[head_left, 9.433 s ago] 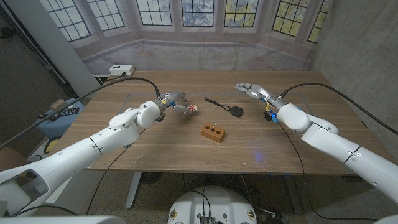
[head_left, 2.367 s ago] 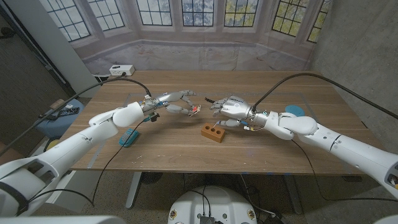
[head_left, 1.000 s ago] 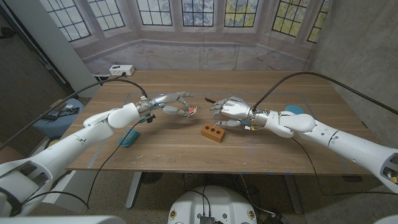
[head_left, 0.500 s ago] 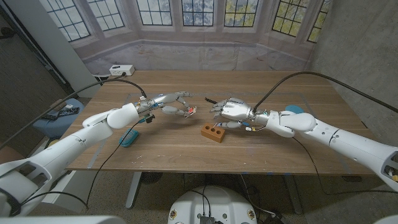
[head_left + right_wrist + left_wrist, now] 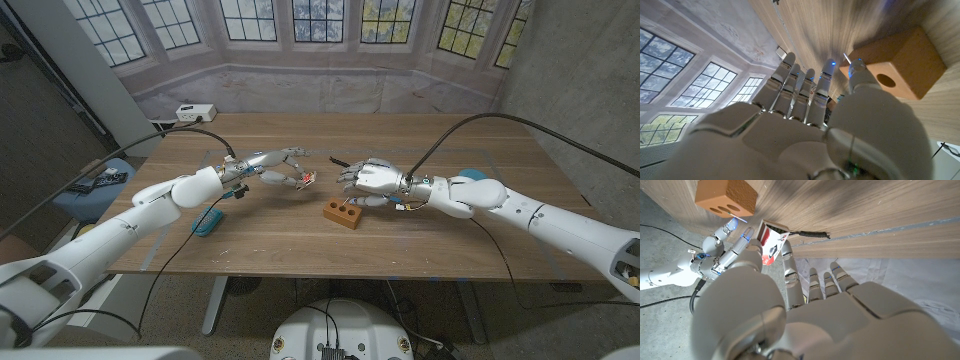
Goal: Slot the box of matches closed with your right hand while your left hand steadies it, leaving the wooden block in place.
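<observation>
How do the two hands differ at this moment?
The left hand holds the matchbox above the table; the right hand holds nothing, fingers apart. The left is left of the wooden block; the right hovers just behind it. Both are raised off the table.

No words, brands or numbers can be read anywhere. The box of matches carries a red-and-white printed face — whatever is on it is too small and blurred to make out, in the left wrist view as in the head view. The wooden block bears only drilled holes — no marks.
</observation>
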Motion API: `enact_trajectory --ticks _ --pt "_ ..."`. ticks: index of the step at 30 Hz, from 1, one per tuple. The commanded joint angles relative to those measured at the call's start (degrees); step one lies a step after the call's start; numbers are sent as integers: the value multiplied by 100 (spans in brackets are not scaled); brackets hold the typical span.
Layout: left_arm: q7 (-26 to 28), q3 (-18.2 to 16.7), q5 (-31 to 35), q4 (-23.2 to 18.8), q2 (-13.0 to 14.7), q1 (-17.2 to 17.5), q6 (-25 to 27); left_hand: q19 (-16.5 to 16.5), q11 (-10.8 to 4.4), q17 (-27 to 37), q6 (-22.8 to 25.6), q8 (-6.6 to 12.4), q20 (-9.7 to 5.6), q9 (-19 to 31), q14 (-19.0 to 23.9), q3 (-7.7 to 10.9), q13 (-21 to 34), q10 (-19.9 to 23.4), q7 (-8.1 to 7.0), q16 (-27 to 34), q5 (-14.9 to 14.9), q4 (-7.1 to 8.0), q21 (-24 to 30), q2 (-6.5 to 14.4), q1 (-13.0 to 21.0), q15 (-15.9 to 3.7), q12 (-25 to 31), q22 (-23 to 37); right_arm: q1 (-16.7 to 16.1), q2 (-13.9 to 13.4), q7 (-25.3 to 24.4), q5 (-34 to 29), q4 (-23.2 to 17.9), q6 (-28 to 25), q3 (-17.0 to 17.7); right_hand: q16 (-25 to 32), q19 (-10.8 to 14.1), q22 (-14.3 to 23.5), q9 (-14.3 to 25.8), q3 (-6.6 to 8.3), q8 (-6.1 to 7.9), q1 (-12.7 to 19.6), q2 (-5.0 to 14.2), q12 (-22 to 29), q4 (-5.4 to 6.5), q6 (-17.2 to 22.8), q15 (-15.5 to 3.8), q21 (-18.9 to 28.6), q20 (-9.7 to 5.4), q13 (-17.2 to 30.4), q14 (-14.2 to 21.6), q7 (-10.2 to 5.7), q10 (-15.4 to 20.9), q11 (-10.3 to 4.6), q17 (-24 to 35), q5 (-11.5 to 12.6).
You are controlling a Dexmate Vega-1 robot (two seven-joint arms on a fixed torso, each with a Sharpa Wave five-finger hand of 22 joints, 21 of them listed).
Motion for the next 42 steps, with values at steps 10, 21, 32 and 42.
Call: enact_trajectory --ticks 10,21,32,42 --pt "54 -76 15 -216 68 144 159 44 -38 4 52 12 -5 29 48 -14 6 37 -15 8 -17 -18 13 80 28 -9 -2 19 386 88 -309 -237 305 231 -269 39 51 22 12 -51 -27 68 -3 -22 8 81 -823 -11 -311 27 65 0 88 -3 27 42" --pt "63 -79 12 -245 58 172 201 58 -52 4 63 15 -16 30 86 -15 6 63 -30 16 -18 -21 16 77 30 -23 3 19 519 88 -349 -224 377 303 -345 38 52 22 13 -73 -36 76 1 -32 15 95 -822 -17 -313 28 70 -6 99 -1 31 41" --pt "83 -42 29 -157 -4 122 160 72 -54 4 56 12 -18 31 99 -16 6 66 -26 13 -17 -22 19 79 31 -24 0 20 535 37 -290 -172 336 335 -326 38 54 23 14 -96 -49 74 8 -47 26 98 -812 -22 -313 30 70 4 92 -9 36 40" --pt "106 -80 40 -298 63 203 258 77 -57 4 57 12 -21 33 105 -16 7 65 -27 10 -16 -22 19 82 32 -31 -4 20 614 106 -366 -227 480 394 -394 36 56 23 15 -117 -64 80 14 -55 31 94 -812 -26 -313 31 71 -5 102 4 41 40"
